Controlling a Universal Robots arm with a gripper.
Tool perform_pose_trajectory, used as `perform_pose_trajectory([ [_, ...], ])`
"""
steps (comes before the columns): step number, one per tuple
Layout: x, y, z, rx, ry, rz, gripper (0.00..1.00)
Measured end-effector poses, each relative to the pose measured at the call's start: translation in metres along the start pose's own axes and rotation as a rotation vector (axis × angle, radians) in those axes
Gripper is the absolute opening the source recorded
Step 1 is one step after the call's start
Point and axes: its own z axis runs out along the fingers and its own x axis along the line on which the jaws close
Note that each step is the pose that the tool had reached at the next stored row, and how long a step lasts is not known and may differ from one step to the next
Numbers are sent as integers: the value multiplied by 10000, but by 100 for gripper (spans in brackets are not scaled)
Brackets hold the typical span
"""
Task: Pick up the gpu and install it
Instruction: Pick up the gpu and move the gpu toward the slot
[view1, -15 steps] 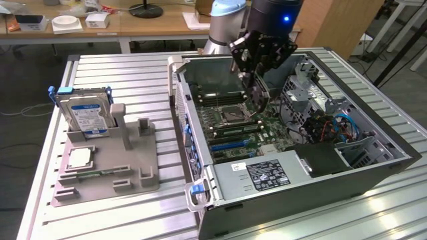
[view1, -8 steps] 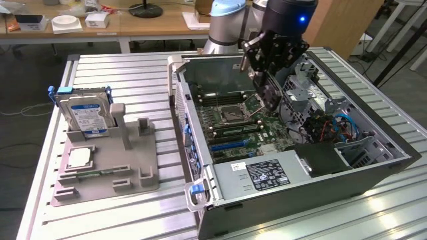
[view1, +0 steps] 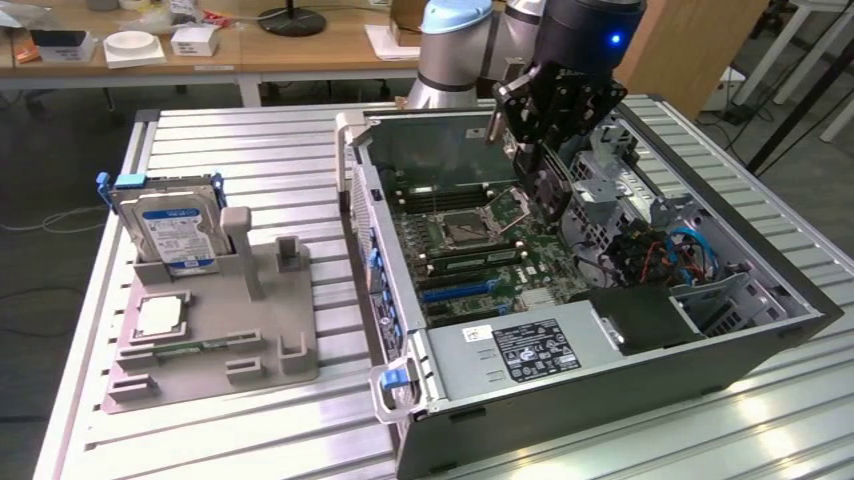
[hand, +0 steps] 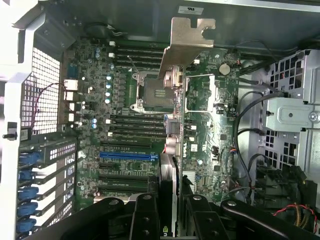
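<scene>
Silvery bracket (hand: 192, 35) leading, the gpu (hand: 170, 167) hung edge-down inside the open computer case (view1: 747, 330), above the green motherboard (hand: 125, 100) and touching nothing. The hand (hand: 172, 212) pinched the card by its two flat faces, fingers (hand: 145, 220) clamped on either side. In the wrist view the card's long edge lay across the blue slot (hand: 125, 156) rather than along it, close to the bare processor socket (hand: 152, 92). Lowered like that, it would likely strike the socket or the memory slots instead of seating. The bracket could also snag the case wall, and a thin pinch might let the card twist. The case stood on a ribbed metal surface (view1: 240, 160).
</scene>
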Motion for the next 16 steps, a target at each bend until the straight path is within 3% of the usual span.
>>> perform_pose_trajectory([
  [16,-6,0,2,-9,19,-394,27],
])
